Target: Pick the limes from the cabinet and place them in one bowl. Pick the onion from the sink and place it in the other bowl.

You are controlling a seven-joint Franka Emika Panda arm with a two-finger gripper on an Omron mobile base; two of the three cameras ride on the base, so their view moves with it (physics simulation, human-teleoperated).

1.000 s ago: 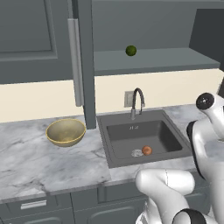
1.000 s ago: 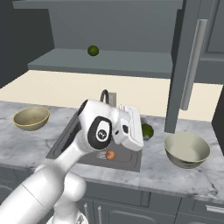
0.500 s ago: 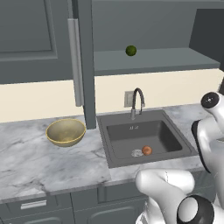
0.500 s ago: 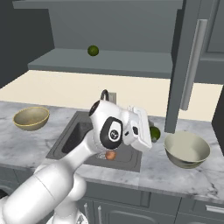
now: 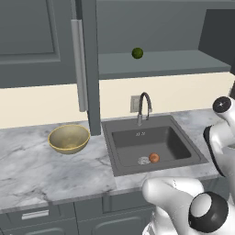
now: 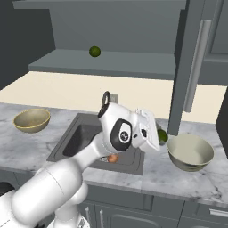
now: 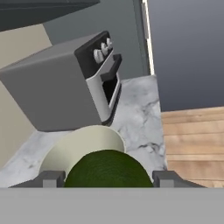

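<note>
Claw: two-finger claw (image 7: 105,178) clenched on a dark green bumpy-skinned round lime (image 7: 108,169); in the hand view the fruit sits between the two dark fingertips (image 7: 51,178), and in the right base view it peeks out beside the white hand.
Carried lime: near the rim of the round pale cream-grey bowl with a greenish inside (image 6: 190,152), on the sink side of it, not yet over the middle as far as I can judge.
Second lime: a small dark green round fruit (image 5: 137,53) alone on the grey shelf of the dark grey wall cabinet (image 5: 160,64), door open.
Onion: small orange-red round ball (image 5: 154,158) on the floor of the dark grey rectangular sink (image 5: 151,143), just beside the round silver drain.
Other bowl: wide golden-tan round bowl (image 5: 69,138) on the grey marbled counter (image 5: 36,165), on the far side of the sink from the pale bowl.
Step in hand: carrying the first lime to the pale bowl, by my reading.
Doing it well: bring the claw over the bowl's centre, lower it close to the inside, and only then let go, so the round fruit does not bounce out or roll off along the counter.
Watch for: the open cabinet door's long silver bar handle (image 6: 196,67) standing just above the pale bowl.
</note>
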